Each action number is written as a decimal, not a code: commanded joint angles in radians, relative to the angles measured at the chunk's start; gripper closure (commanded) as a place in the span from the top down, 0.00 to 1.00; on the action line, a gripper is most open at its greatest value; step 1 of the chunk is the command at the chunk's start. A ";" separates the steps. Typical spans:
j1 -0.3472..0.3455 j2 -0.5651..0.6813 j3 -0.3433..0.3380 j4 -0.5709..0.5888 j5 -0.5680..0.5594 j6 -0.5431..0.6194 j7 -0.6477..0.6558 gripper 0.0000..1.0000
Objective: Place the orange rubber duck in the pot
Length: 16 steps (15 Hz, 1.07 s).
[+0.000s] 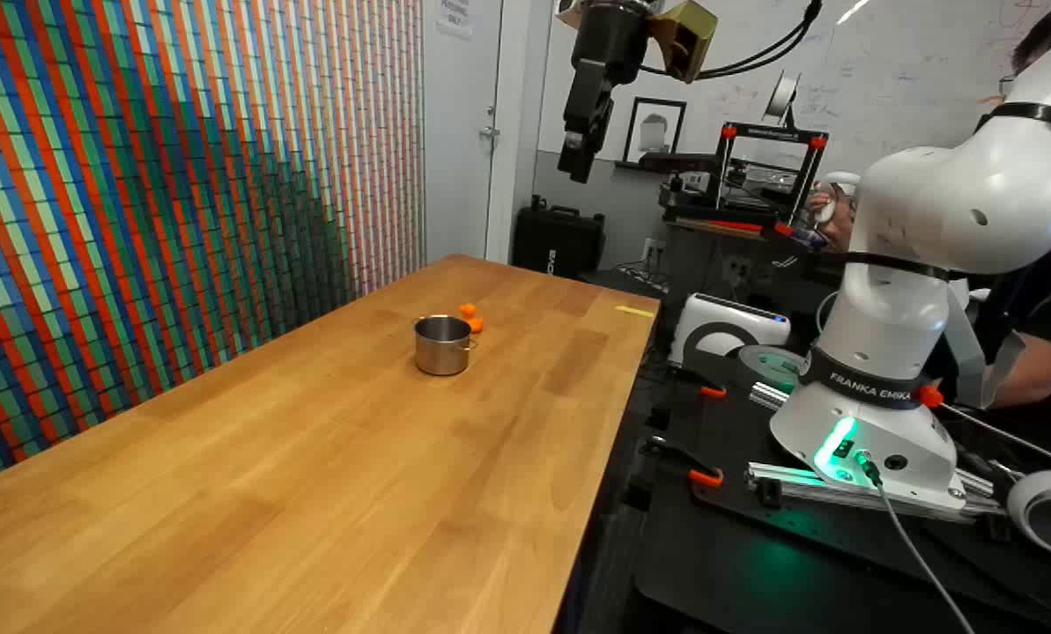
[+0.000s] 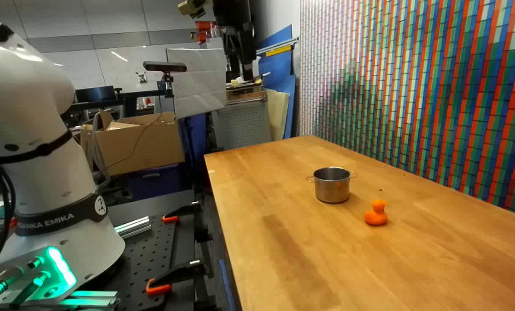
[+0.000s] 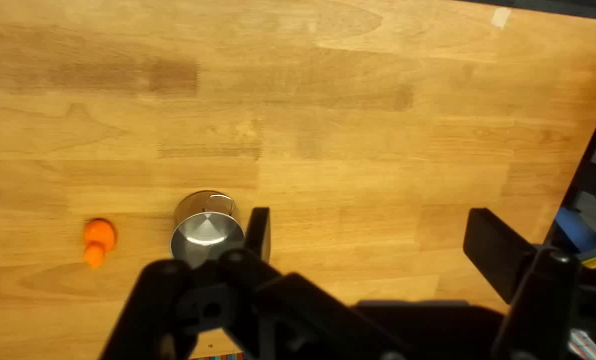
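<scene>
Standing on the worktop (image 3: 337, 165), the orange rubber duck (image 3: 99, 237) is waiting outside the pot (image 3: 205, 231), at its nine o'clock in the wrist view. The end effector (image 3: 370, 232) is hovering empty, jaws apart; grasping and placing are remaining.

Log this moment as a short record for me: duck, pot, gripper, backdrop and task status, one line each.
orange rubber duck: upright on the table, beside the pot, not touching it
pot: shiny metal, upright, with side handles; nothing seen inside, though a finger hides part of it in the wrist view
gripper: open, holding nothing, raised above table height
backdrop: multicoloured wall
task status: duck not yet in pot
</scene>
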 commanded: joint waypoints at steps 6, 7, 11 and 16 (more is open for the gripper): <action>-0.009 -0.003 0.008 0.010 0.005 -0.004 -0.004 1.00; -0.012 0.005 0.018 0.010 -0.011 0.021 -0.006 1.00; -0.054 0.111 0.037 0.042 -0.142 0.136 -0.014 1.00; -0.154 0.288 0.022 0.075 -0.353 0.302 0.017 1.00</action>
